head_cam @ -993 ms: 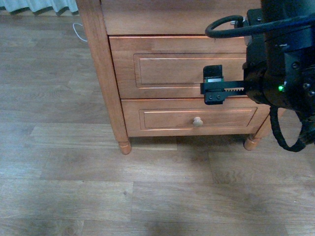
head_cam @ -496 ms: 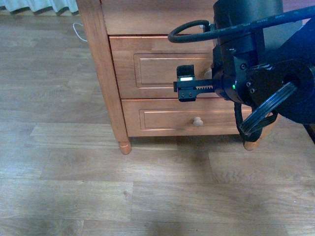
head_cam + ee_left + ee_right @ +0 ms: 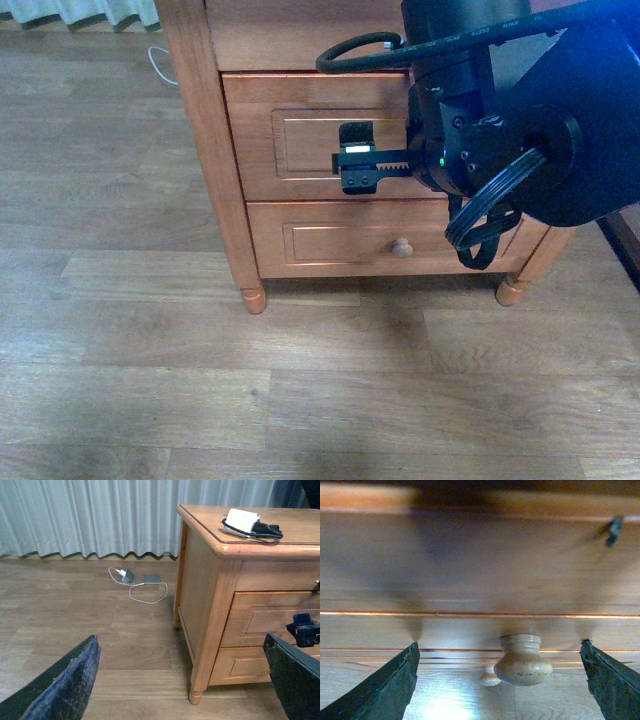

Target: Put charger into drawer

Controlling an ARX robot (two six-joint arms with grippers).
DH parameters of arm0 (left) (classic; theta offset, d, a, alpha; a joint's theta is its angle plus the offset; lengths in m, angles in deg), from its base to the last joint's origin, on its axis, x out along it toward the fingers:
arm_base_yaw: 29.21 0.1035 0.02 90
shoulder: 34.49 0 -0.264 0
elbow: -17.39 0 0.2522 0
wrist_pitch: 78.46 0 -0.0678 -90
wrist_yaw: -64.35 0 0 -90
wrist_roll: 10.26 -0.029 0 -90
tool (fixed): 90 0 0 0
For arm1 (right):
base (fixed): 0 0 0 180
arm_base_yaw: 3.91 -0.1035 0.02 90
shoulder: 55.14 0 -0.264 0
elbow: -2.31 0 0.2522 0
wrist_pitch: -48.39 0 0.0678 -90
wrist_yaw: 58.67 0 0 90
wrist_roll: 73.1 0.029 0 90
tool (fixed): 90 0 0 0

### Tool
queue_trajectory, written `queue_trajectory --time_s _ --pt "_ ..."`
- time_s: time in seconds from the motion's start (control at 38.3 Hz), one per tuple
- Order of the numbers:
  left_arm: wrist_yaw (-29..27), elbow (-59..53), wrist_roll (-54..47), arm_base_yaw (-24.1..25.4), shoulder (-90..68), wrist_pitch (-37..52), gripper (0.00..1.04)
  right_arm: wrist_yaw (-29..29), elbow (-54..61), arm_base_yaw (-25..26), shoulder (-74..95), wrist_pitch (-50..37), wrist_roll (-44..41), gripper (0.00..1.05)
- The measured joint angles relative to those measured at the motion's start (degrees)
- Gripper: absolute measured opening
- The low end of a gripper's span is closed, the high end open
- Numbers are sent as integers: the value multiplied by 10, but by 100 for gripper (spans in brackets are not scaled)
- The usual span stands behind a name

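With the charger (image 3: 243,519) atop the cabinet (image 3: 200,580) and the drawer (image 3: 300,140) at the front view's upper centre shut, the wide-apart right claw (image 3: 500,644) should centre on the knob (image 3: 522,661), clamp, then pull straight.

**A:** In the front view, does the knob on the drawer (image 3: 300,140) show?

**B:** No. The right arm (image 3: 500,150) hides it, along with the right part of the panel front. The cabinet (image 3: 200,120) is cut off by the upper edge.

**A:** And the right wrist view?

**B:** The large knob (image 3: 522,660) barely overlaps the smaller knob (image 3: 489,679) behind it. A dark speck (image 3: 615,529) on the wood is too blurred to name.

**A:** Left wrist view?

**B:** The charger (image 3: 242,519) has a black cable bundle whose coils are unclear. The cabinet runs off the right edge. The grey bits (image 3: 140,578) on the floor are too small to identify.
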Motion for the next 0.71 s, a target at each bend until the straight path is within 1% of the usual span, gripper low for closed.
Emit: queue_trajectory --time_s 0.08,0.1,0.21,0.31,0.39,0.42,0.44,0.55,0.71 --pt "0 0 0 0 0 0 98 2 0 1 0 -2 0 96" --pt "0 0 0 0 0 0 98 2 0 1 0 -2 -1 94" --pt "0 0 0 0 0 0 98 2 0 3 1 -7 -1 78" --pt "0 0 0 0 0 0 98 2 0 5 1 -10 -1 55" --pt "0 0 0 0 0 0 98 4 0 5 1 -10 -1 45" --pt "0 0 0 0 0 0 98 6 0 6 1 -11 -2 40" --pt "0 0 0 0 0 0 98 7 0 6 1 -11 -2 38" --pt "0 0 0 0 0 0 98 7 1 10 1 -11 -2 25" --pt "0 0 0 0 0 0 98 6 1 10 1 -14 -1 24"
